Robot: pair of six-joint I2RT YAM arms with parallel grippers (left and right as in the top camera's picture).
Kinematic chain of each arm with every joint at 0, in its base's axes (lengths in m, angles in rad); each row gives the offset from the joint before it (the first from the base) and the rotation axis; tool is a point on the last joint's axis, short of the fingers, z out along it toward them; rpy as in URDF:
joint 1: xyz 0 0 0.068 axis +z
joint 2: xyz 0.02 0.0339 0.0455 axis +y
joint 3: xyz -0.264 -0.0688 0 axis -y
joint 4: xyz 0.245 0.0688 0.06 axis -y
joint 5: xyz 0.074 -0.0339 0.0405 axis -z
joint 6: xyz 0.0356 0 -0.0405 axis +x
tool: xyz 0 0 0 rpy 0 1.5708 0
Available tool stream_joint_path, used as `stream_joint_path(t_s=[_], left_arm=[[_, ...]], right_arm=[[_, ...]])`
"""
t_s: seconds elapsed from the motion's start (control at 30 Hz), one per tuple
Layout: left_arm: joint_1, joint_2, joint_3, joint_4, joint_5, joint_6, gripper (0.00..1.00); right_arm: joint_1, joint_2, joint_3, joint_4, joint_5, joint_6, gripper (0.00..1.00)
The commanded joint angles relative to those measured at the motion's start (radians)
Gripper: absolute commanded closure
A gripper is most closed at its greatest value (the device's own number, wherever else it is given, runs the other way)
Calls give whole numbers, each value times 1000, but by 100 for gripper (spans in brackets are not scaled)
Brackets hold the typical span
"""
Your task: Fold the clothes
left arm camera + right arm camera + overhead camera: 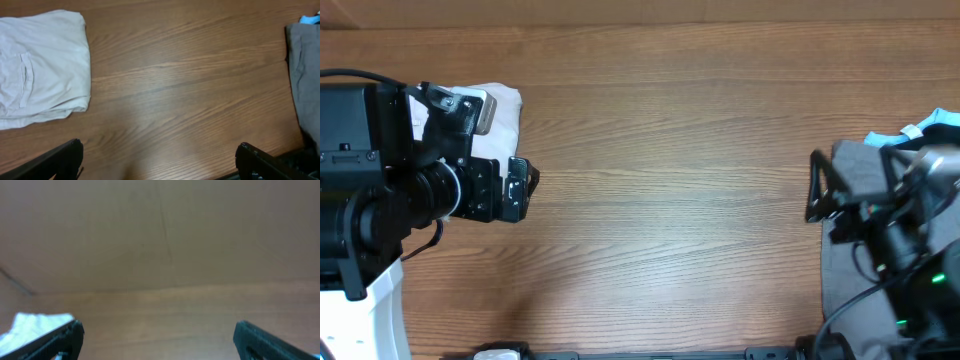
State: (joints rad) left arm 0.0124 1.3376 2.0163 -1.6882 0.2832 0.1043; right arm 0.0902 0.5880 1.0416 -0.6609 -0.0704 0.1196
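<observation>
Task item: shorts (503, 104), cream, folded, flat on table (670, 220) at left end, partly under left arm (380, 180). Pocket seam visible in left wrist view.
End effector, left gripper (520, 188): fingers wide apart, empty, above bare wood just beside shorts.
End effector, right gripper (816, 186): fingers apart, empty, at edge of grey garment (845, 270).
Behind grey garment: light-blue fabric (918, 131).
Separation of shorts and grey garment: well apart.

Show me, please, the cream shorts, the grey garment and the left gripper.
cream shorts (45, 65), left wrist view, mid-fabric.
grey garment (306, 80), left wrist view, visible middle.
left gripper (160, 152), left wrist view, between fingertips.
</observation>
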Motion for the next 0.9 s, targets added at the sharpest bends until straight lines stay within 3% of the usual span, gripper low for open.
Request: stream_joint_path(t_s=[0.0,0.17,0.37,0.6,0.87], left_arm=[[-6,13,-1,-1,-3,-15,0],[-6,16,-1,-1,-3,-15,0],[-6,16,-1,-1,-3,-15,0],[-6,16,-1,-1,-3,-15,0],[-6,16,-1,-1,-3,-15,0]], right_arm=[[-24,-136,-224,53,6,-42,0],[-57,-336,-518,151,-5,-38,0],[-65,-461,-735,276,-21,-38,0],[-73,-588,-880,329,-36,-38,0],[-73,-585,-964,420,-88,-38,0]])
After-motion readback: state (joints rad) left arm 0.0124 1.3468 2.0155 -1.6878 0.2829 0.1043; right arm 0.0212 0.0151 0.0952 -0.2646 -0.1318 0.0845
